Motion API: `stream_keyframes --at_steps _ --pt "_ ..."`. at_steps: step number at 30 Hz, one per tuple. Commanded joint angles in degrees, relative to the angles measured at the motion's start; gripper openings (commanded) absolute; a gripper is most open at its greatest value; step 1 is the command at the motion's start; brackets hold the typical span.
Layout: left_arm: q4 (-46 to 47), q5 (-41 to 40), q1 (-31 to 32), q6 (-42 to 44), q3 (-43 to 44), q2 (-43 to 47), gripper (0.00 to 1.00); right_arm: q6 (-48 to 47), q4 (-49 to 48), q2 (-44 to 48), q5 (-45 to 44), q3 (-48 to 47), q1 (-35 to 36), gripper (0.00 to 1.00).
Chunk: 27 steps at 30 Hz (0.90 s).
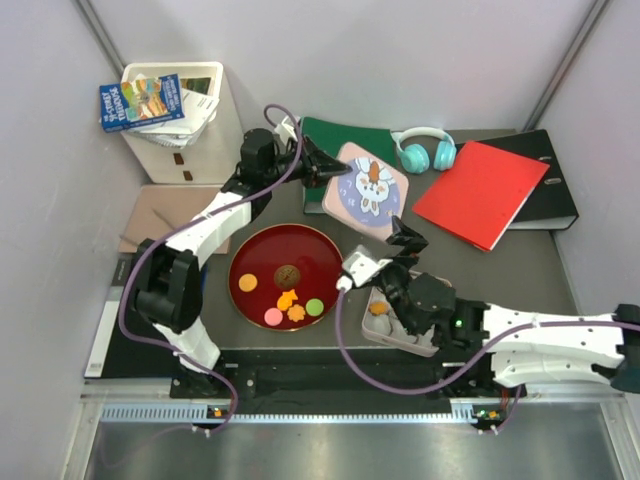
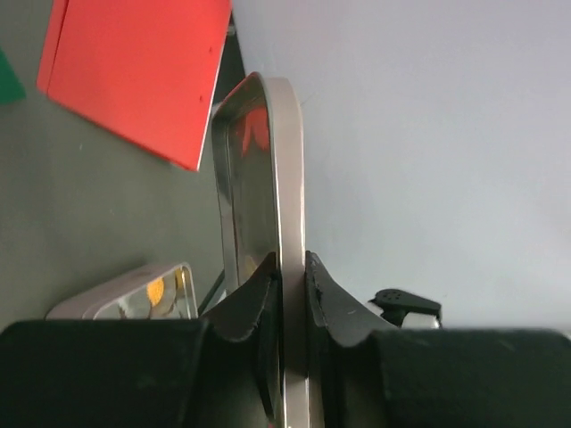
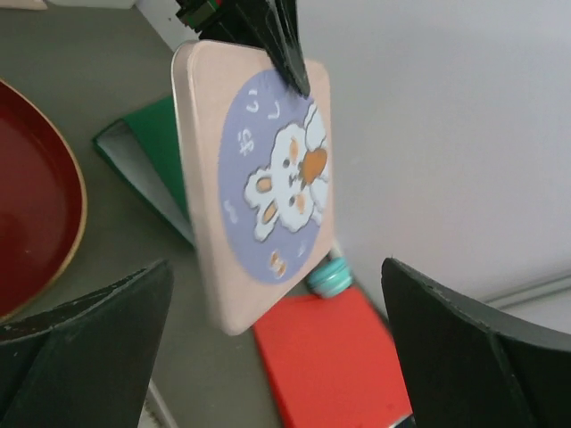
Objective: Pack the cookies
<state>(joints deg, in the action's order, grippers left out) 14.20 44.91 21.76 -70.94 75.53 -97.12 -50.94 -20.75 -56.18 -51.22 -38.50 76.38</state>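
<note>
**Figure. Lid held aside while the tin is filled.** My left gripper (image 2: 290,276) is clamped on the rim of the tin lid (image 1: 370,188), one finger on each face. The lid stands on edge, apparently clear of the table, with its printed side turned toward the right arm. I judge that this grip holds the lid out of the way of the open tin (image 1: 373,332), which sits just right of the red plate (image 1: 250,250), under the right wrist. My right gripper (image 1: 408,238) hovers above the tin's far side, fingers spread wide with nothing between them, free to fetch a piece.

The cookies are divided as follows:
- **In the tin:** one orange cookie (image 1: 379,308).
- **On the plate:** an orange round (image 1: 247,283), a brown chocolate-chip cookie (image 1: 287,274), an orange shaped piece (image 1: 287,299), a pink cookie (image 1: 273,316), an orange flower (image 1: 296,314) and a green cookie (image 1: 314,307).

By my estimate, packing has barely begun.

**Labels.** The lid shows a white rabbit with a carrot on a lilac disc, ringed by pale characters too blurred for me to read. The booklet (image 1: 140,102) in the white bin (image 1: 205,125) has a coloured cover whose title I cannot make out. I see no writing on the red folder (image 1: 480,195), the green folder (image 1: 335,133) or the teal headphones (image 1: 425,150).
</note>
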Motion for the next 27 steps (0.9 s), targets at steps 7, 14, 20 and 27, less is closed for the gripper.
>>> stream_keyframes --at_steps 7,14,20,27 --pt "12.35 -3.68 -3.3 -6.06 10.96 -5.62 0.0 37.81 30.94 13.01 -6.78 -6.94 1.23 0.99" --pt "10.5 -2.02 -2.51 -2.72 4.4 -0.36 0.0 77.36 49.83 21.11 14.7 -13.7 -27.98 0.99" --pt "-0.36 -1.92 1.52 8.25 -7.3 10.98 0.0 94.6 47.49 15.5 52.46 -16.86 -59.77 0.99" --pt "-9.36 -2.11 7.41 17.84 -11.8 19.51 0.0 105.15 36.61 8.55 61.83 -14.07 -63.89 0.99"
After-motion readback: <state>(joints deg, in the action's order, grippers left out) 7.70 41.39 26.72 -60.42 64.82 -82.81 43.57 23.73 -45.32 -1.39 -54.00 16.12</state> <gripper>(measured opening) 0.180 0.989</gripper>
